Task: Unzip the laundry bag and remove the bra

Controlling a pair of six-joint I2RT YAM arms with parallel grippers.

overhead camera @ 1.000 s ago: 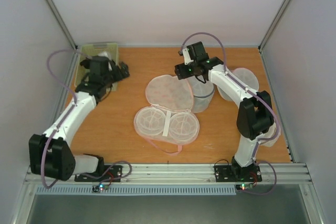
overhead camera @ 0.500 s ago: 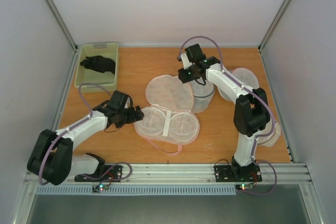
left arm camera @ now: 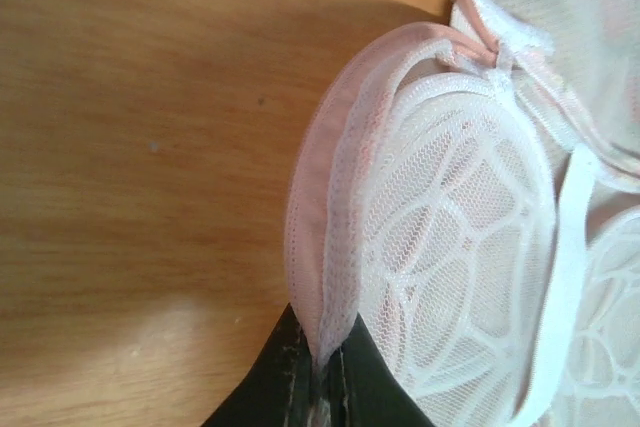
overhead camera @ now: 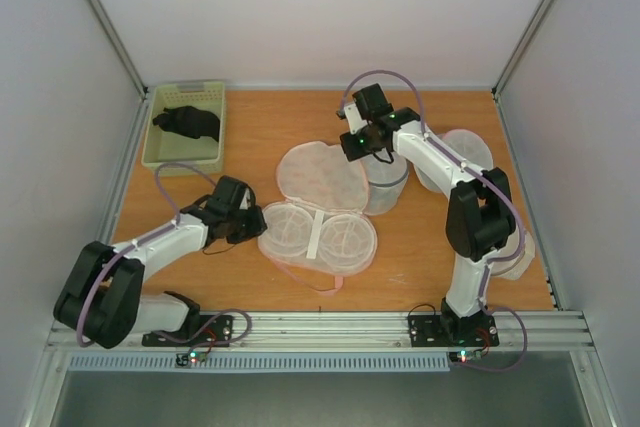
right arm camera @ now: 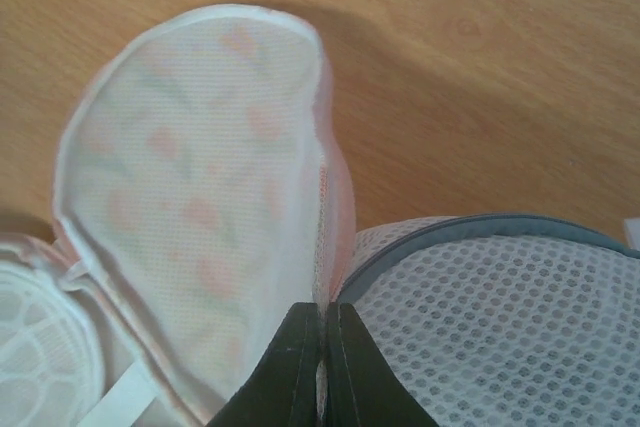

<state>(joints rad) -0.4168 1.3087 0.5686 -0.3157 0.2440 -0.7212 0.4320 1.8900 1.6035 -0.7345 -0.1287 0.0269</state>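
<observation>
The laundry bag (overhead camera: 318, 179) lies unzipped and spread open in the middle of the table, its printed lid (right arm camera: 190, 177) toward the back and its mesh-lined half (left arm camera: 440, 207) toward the front. My left gripper (overhead camera: 258, 224) is shut on the pink rim of the front half at its left end, which the left wrist view shows pinched between the fingers (left arm camera: 322, 352). My right gripper (overhead camera: 362, 143) is shut on the lid's right edge (right arm camera: 325, 312). The black bra (overhead camera: 188, 122) lies in the green basket (overhead camera: 160, 158) at the back left.
A round white mesh cylinder bag (overhead camera: 386, 185) stands right against the lid, under the right gripper, with its grey-trimmed top (right arm camera: 500, 317) close beside the fingers. More pale mesh bags (overhead camera: 466, 152) lie behind the right arm. A pink strap (overhead camera: 322, 283) trails toward the front edge.
My left arm swung from the basket down to the bag's left rim and shut on it, leaving the bra in the basket. My right gripper closed on the lid's edge.
</observation>
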